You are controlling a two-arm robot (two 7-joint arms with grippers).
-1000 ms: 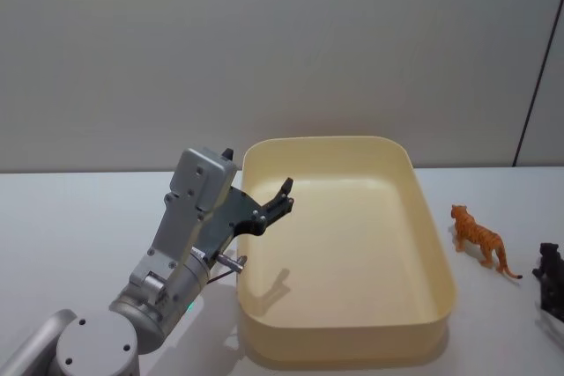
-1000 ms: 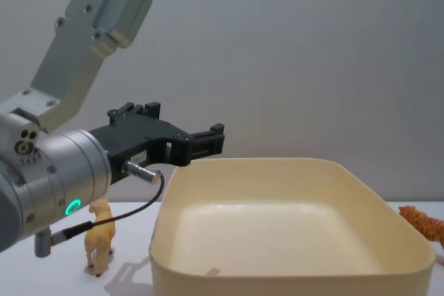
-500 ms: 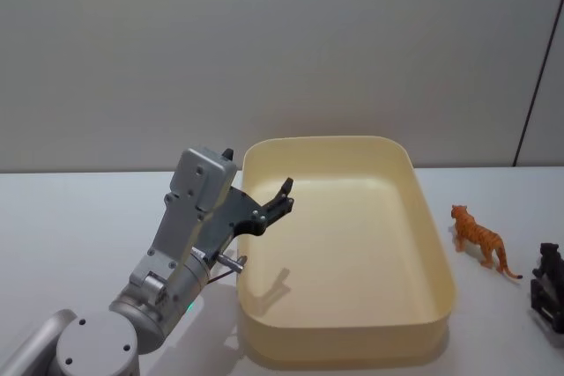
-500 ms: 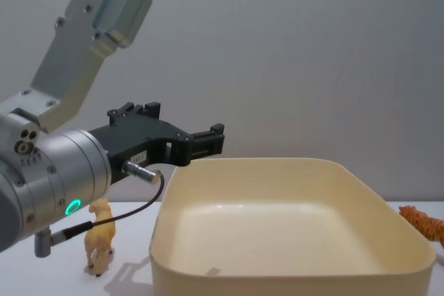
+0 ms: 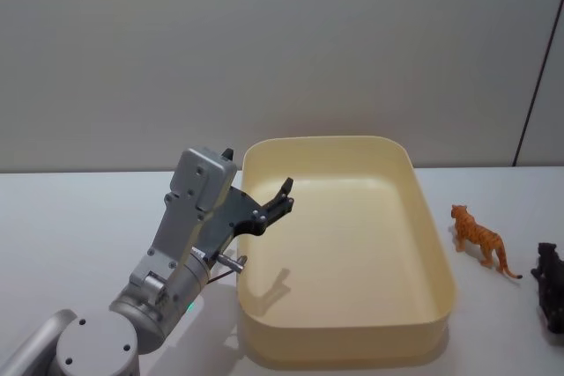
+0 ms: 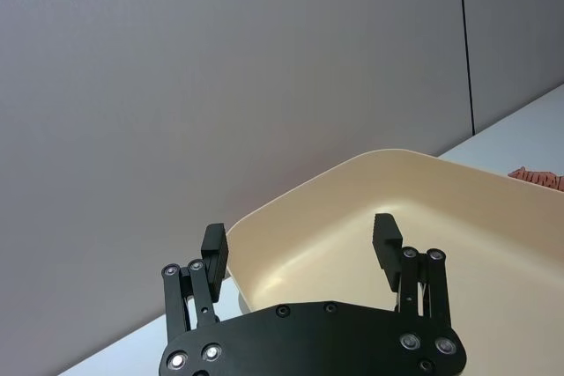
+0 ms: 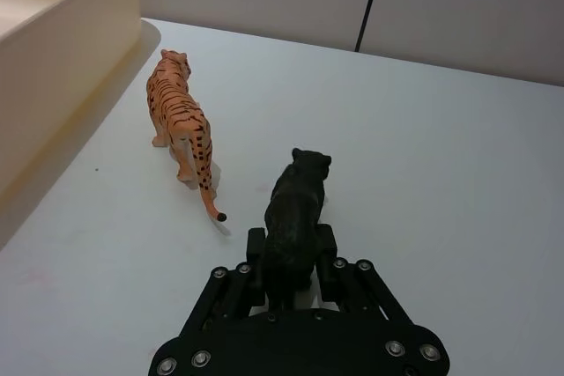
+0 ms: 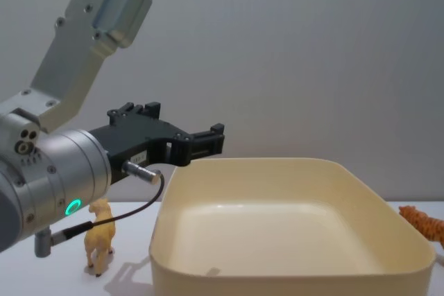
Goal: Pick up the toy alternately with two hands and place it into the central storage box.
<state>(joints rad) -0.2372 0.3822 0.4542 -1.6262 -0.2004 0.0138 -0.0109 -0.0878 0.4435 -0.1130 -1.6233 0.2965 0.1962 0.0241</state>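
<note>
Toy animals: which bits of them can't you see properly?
- Yellow toy animal, chest view: partly hidden by the left arm and its cable.
- Tiger, chest view: cut off by the right edge and the storage box wall.
- Black panther, right wrist view: rear hidden inside the right claw.

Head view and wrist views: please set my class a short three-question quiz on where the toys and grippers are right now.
1. True or false: a toy already lies inside the storage box.
2. Which toy do the right gripper fingers close around? A) orange tiger B) black panther C) yellow animal
3. Fill in: the open, empty left gripper hovers over the storage box's ____ rim, by the robot's own sides.

Key: 1 false, no toy is in the box; 2 B; 3 left.
</note>
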